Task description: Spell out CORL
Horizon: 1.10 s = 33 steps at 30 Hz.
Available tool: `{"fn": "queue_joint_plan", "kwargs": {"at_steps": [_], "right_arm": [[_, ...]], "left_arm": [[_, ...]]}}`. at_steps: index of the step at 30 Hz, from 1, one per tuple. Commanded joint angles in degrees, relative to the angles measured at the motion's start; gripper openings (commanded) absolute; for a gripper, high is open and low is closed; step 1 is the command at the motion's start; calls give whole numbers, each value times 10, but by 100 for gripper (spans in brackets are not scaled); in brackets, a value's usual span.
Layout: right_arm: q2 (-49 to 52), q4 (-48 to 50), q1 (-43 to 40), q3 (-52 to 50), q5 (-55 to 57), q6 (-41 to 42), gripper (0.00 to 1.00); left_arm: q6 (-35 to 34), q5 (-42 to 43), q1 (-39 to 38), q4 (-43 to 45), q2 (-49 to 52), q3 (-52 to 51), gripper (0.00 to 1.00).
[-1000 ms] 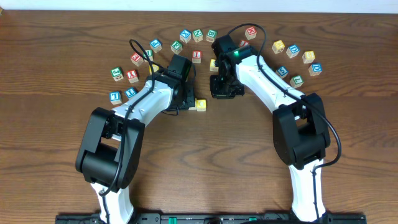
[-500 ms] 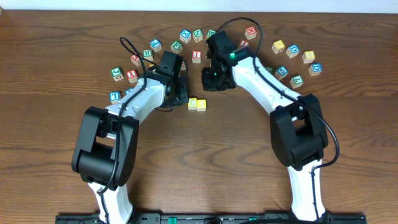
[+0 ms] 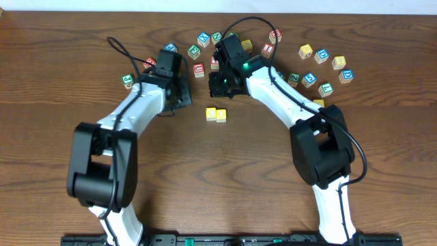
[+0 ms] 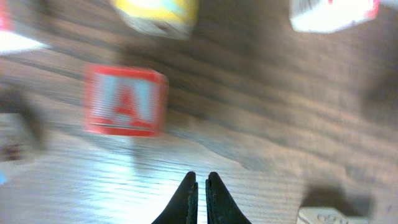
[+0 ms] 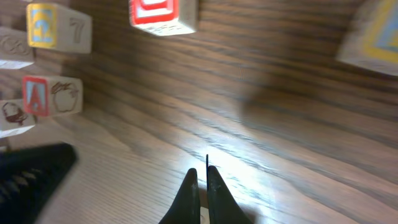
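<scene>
Both pincers are empty. The left pincer (image 4: 201, 177) has its fingers pressed together with only a hairline gap, holding nothing, and hangs low over the bare tabletop (image 3: 225, 178). Ahead of it and to its left a red A block (image 4: 124, 101) sits flat on the wood, clear of the fingertips. Farther ahead lies a yellow block (image 4: 155, 12), blurred, and off to the far right a white block (image 4: 333, 11) with a red edge is cut by the frame. The right pincer (image 5: 201, 171) is likewise closed on nothing, tips together above the wood. Ahead of it, well apart, stands a red block (image 5: 163, 15). To its left is an apple block (image 5: 53, 96), showing a red A beside the fruit, and beyond that an E block (image 5: 59, 28) with a 7 on its side face. A blue-and-yellow block (image 5: 373, 34) lies ahead to its right, out of focus. From overhead, the task's yellow pair (image 3: 216, 115) sits side by side, seemingly touching, on the robot's side of both pincers. It lies between them, nearer the right one, and is touched by neither. Its letters are too small to read. The loose blocks (image 3: 321, 56) lie in an arc beyond and to either side of the pincers.
</scene>
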Motion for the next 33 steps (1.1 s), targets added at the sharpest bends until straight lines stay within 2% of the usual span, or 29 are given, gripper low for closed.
{"fn": "queue_joint_plan", "kwargs": {"at_steps": [1, 4, 19, 26, 33], "right_arm": [[24, 10, 3, -3, -37, -19, 3], [30, 11, 4, -3, -38, -21, 1], [45, 11, 19, -3, -48, -35, 1], [45, -21, 33, -3, -13, 15, 1], [45, -26, 34, -3, -9, 21, 1]], "left_arm": [[-56, -54, 22, -5, -24, -4, 8], [-83, -54, 42, -7, -24, -4, 7], [-85, -54, 73, -14, -24, -4, 7], [-84, -54, 73, -20, -24, -4, 7], [-84, -54, 73, -21, -24, -4, 7]]}}
